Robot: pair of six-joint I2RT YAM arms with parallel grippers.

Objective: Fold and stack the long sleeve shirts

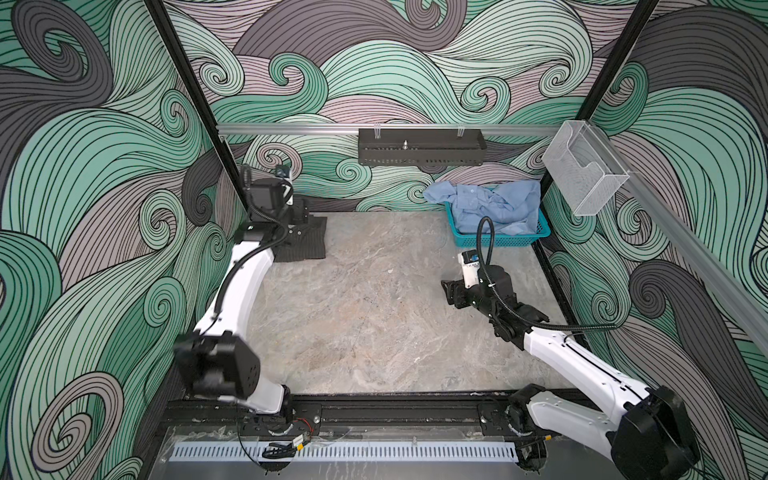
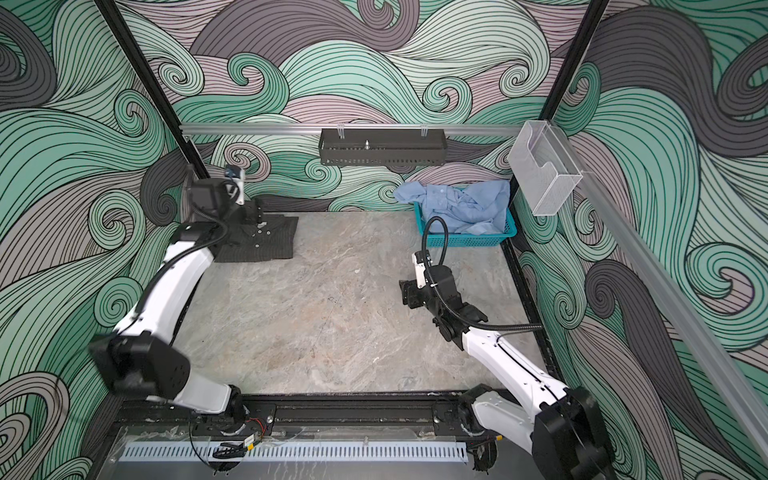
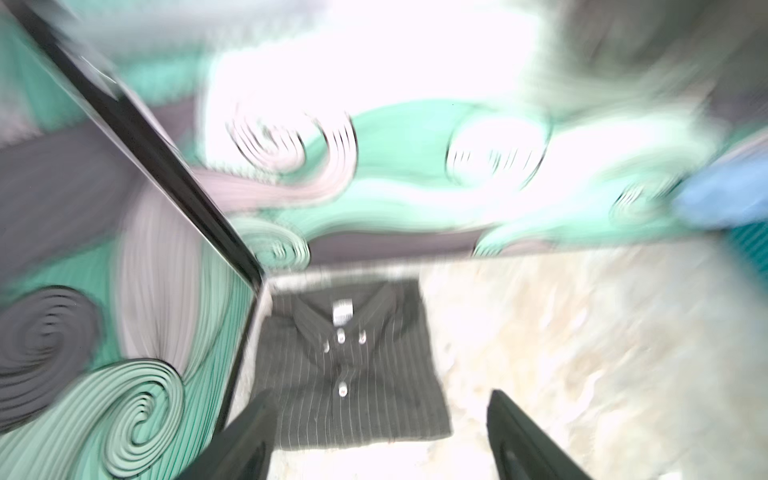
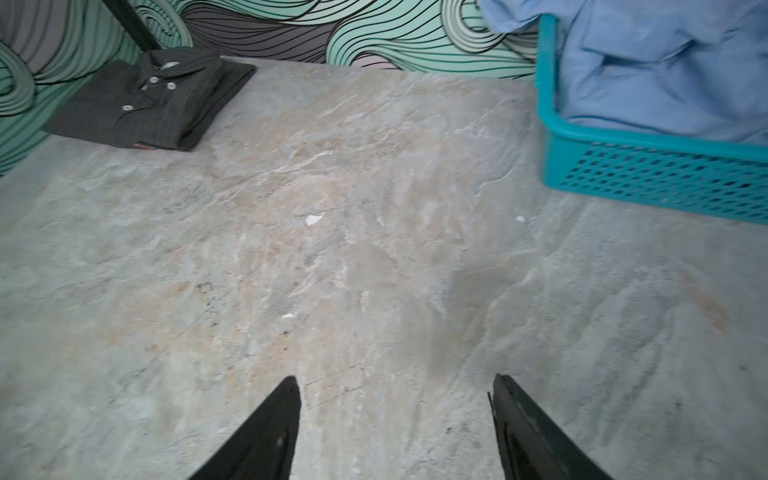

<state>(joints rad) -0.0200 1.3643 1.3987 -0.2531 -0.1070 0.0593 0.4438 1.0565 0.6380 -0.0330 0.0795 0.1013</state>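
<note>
Over in the back-left corner, our left gripper [image 3: 380, 399] hangs above the folded charcoal shirt [image 3: 353, 361], jaws spread — right gripper [image 4: 395, 379] is spread too, holding nothing.

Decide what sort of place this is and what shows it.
Probably a robot test cell, not a home: a left arm and right arm on a rail, patterned walls, and a folded pinstriped shirt on the tabletop.

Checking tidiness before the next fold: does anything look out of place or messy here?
The blue shirt lies crumpled in the basket, one part hanging over its rim. A few small white scraps dot the table. The dark shirt sits neatly folded.
</note>
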